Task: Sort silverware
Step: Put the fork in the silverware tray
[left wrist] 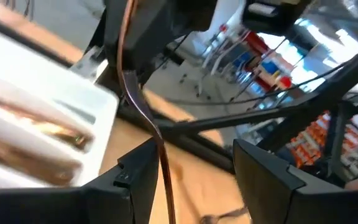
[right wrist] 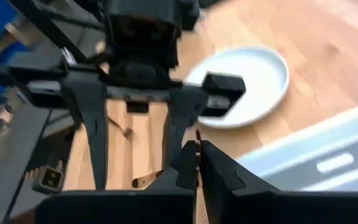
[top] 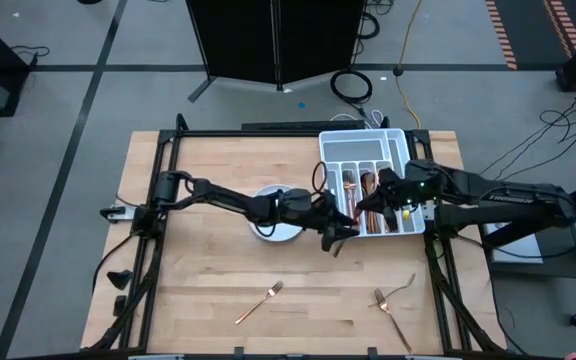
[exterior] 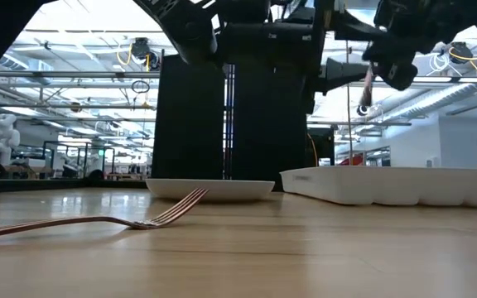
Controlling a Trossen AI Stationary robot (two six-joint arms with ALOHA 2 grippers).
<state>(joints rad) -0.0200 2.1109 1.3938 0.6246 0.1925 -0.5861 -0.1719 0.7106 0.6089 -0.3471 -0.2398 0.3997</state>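
My left gripper [top: 340,236] hung above the table beside the near left corner of the white divided tray [top: 400,140], its fingers [left wrist: 132,180] half open with nothing clamped. A slim copper piece of silverware [left wrist: 146,121] ran up through the gap between them; whether it touched them I could not tell. My right gripper [right wrist: 197,163] met it over the tray's near end, fingers pressed together on the end of that same copper piece, holding it above the table. I could not tell whether it was a fork, spoon or knife. More copper pieces [top: 365,190] lay in the tray's compartments. The round white plate [top: 276,228] sat near the middle of the table, under my left arm. Two copper forks rested by the table's near edge: one fork [top: 258,302] left of centre, the other fork [top: 392,312] toward the near right corner.
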